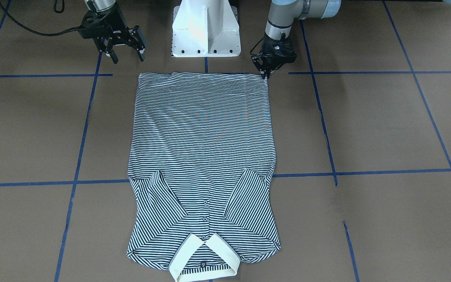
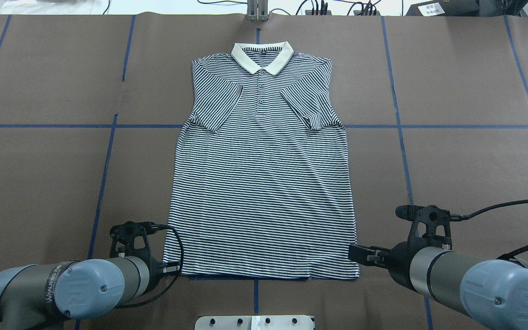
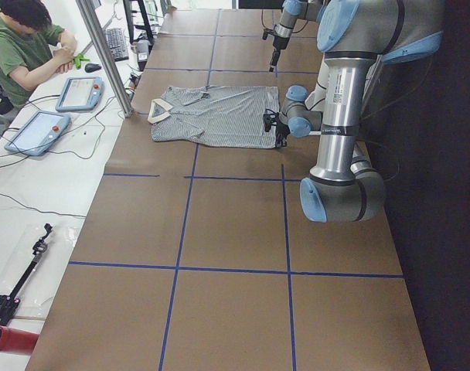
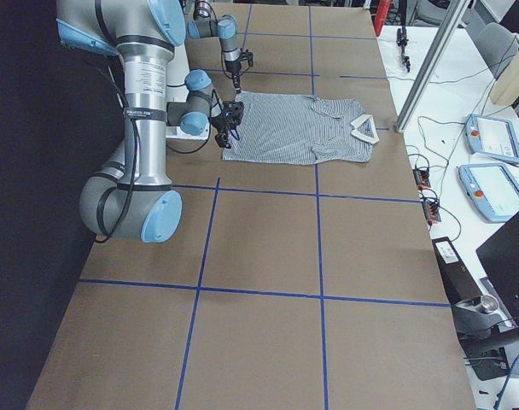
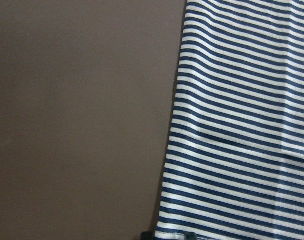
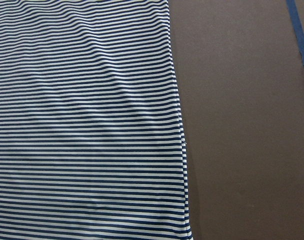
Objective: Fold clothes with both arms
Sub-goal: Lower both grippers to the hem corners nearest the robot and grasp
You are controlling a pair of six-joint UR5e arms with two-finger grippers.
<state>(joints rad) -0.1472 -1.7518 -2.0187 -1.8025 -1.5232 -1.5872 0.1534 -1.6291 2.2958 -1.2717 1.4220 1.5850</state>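
A wide, matte brown desk [image 1: 386,125], marked into squares by blue tape [image 1: 366,172], stretches well out on both sides of a thin-striped navy-and-white polo shirt [image 1: 202,137]. The shirt lies flat at the desk's middle, sleeves folded inward, cream collar toward the far edge and hem along the robot's edge. The left gripper [image 1: 266,73] is closing on one hem corner, and the right gripper [image 1: 128,55] hovers spread open just beside the other.

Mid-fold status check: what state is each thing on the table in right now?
polo shirt: flat, face up, body not yet folded.
sleeves: both folded inward over the chest.
left end effector: at one hem corner, fingers nearly together; grip unclear.
right end effector: open, clear of the shirt, near the other hem corner.
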